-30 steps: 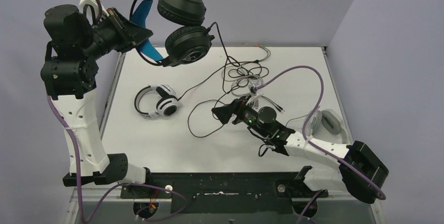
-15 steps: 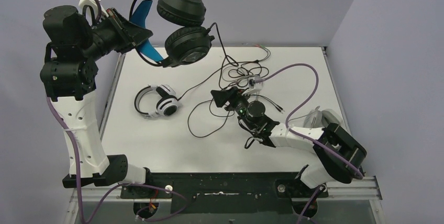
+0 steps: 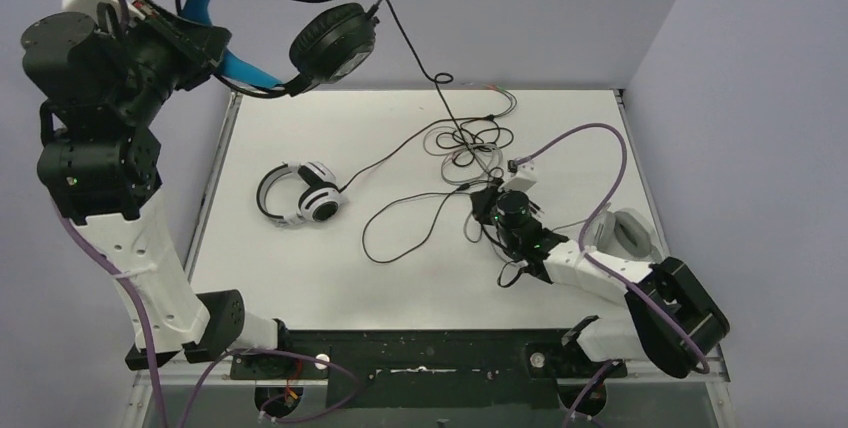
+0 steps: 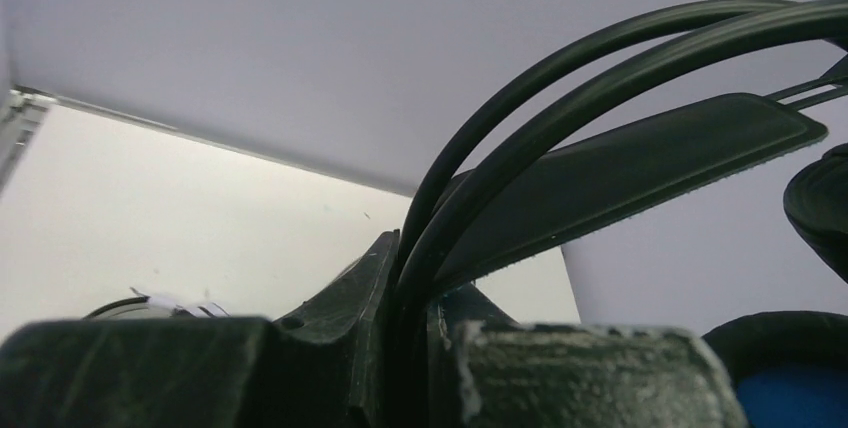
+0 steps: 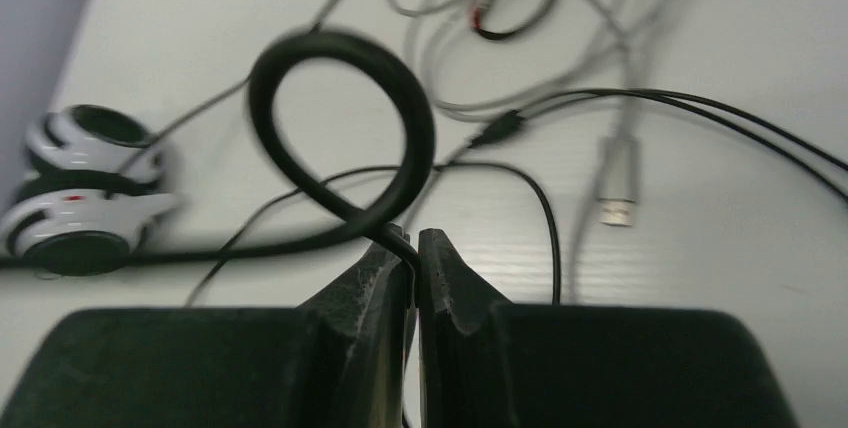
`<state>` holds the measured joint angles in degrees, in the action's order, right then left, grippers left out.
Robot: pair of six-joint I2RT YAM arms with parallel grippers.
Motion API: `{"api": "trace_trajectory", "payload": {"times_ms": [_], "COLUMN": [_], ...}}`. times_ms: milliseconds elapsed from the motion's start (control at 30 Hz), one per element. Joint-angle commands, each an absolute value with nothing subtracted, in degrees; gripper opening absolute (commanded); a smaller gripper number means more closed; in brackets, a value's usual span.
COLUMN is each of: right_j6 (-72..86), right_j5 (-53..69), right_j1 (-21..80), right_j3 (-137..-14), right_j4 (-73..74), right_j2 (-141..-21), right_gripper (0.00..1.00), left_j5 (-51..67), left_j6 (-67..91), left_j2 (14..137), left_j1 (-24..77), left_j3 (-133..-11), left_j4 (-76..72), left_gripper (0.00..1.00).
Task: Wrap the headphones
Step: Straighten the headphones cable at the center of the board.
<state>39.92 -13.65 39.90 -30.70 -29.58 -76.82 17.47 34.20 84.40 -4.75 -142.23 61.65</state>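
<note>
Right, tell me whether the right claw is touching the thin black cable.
Touching. The right wrist view shows the right claw pinching the thin black cable, which loops up from between its closed tips.

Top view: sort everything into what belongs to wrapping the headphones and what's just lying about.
Belongs to the job:
black headset, clamped in the left fingers
black cable, pinched in the right fingers

Just there:
white headset
grey headset
pale cables
purple arm cable
table
</note>
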Motion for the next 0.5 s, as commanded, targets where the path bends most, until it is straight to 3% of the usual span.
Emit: {"api": "trace_trajectory", "payload": {"times_ms": [0,233,467], "right_j6": [30.1,24.2,30.0], "right_j5": [-14.6,-10.6,-5.2], "right_j1": [34.3,23.9,10.1], "right_j3": [-29.3,-30.5,-34.2], "right_j4": [-10.2,6.4,18.5], "right_j2": [-68.8,-64.6,-61.2], "right_gripper": [0.00,0.00,0.00], "left_j5": [3.3,1.4,2.2], "left_j6": [38.4,34.9,24.9], "left_j2": [79.1,76.7,78.4], "left_j1": [-5.9,-5.9,-5.9], "left_j3": [-142.9,-137.9,-138.7], "left_j4": [55.2,54.8,60.7], "left_gripper": [0.00,0.00,0.00]}}
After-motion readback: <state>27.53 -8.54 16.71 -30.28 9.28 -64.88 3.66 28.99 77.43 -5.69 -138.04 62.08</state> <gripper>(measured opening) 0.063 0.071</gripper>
